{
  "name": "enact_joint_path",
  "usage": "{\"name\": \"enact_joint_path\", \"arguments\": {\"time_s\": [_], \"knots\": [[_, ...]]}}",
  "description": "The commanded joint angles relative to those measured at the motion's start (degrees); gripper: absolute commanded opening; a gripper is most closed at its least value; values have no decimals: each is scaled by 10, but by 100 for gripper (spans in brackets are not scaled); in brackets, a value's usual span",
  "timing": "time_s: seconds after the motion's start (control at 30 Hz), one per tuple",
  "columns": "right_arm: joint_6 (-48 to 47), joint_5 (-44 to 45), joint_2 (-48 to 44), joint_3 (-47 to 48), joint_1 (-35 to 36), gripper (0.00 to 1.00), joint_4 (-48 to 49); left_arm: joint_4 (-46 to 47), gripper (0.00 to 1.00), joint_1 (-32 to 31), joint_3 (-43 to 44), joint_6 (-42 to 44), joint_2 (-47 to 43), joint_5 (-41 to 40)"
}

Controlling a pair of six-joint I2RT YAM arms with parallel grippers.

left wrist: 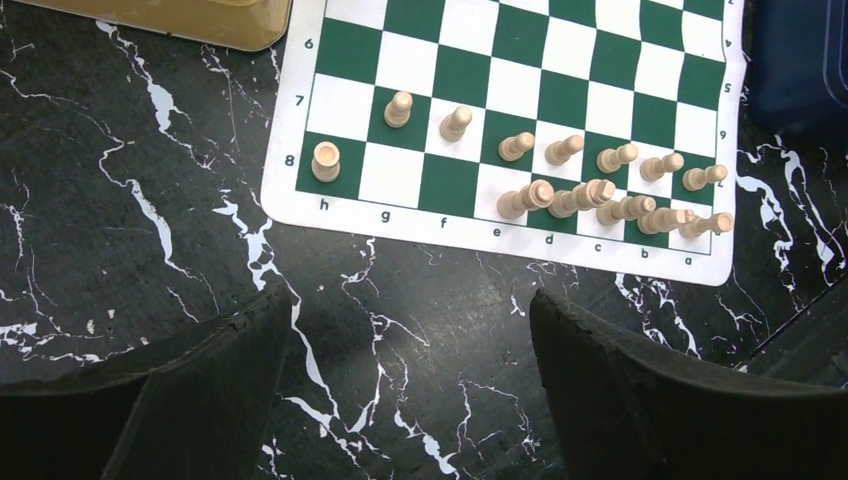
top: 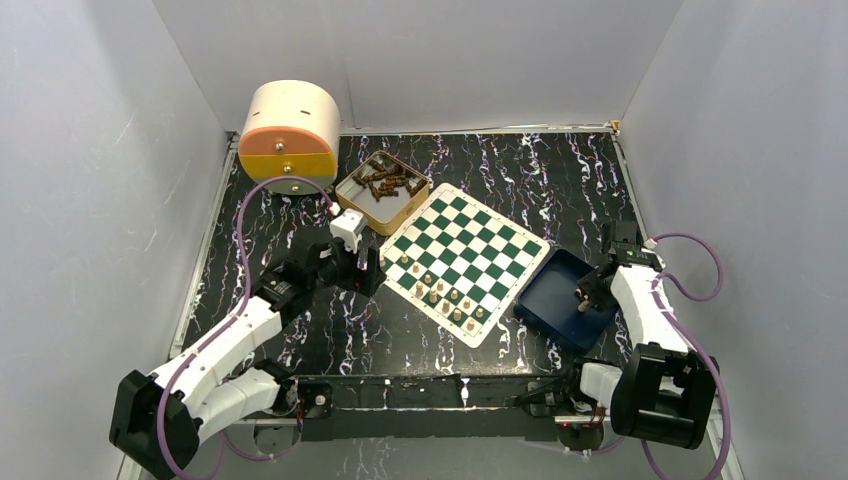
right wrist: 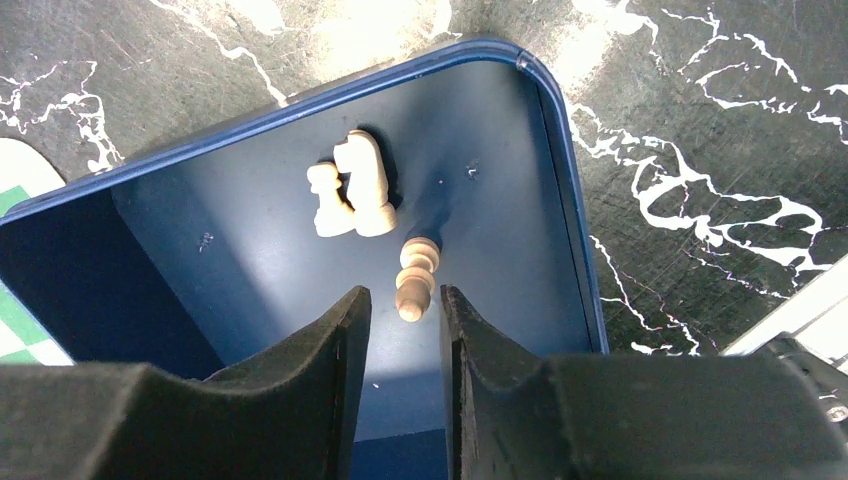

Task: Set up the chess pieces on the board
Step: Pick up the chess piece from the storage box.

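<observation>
The chess pieces (left wrist: 527,198), small light tan turned wooden figures, mostly stand in two rows along the lower edge of the flat green-and-white checked board (left wrist: 463,75) in my left wrist view. There are gaps toward the left end of those rows.

Three more are in the dark blue rectangular tray (right wrist: 230,250). A knight-shaped piece (right wrist: 365,185) and a small pawn (right wrist: 326,203) touch each other at the upper centre of the right wrist view. A slim collared piece (right wrist: 418,270) stands upright just below them.

My right hand (right wrist: 403,300) hangs over that slim piece with its jaws narrow, one either side of the upper end. A gap shows on both sides, so I grip nothing yet.

My left hand (left wrist: 410,300) is spread wide and empty above the black marbled worktop (left wrist: 150,250), just below the board's border.

I judge the step to be picking up the slim piece. It is round and standing upright, so it will probably tip over if only one finger touches it. I should centre it between my jaws, reach further down to its waist instead of pinching the tip, and close gently. Then I should lift straight up, clear of the knight and pawn and of the tray wall.
</observation>
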Motion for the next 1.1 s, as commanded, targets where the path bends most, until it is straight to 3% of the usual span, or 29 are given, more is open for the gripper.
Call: {"name": "enact_joint_path", "arguments": {"time_s": [0.0,0.8,1.07], "knots": [[-9,-5,-16,5,-3,39,-11,-5,85,-3,9,9,-18,-14],[-20,-17,6,-9,-3,35,10,-13,85,-3,10,16,-26,-29],[-26,-20,7,-12,-3,27,17,-17,84,-3,11,17,-26,-40]]}}
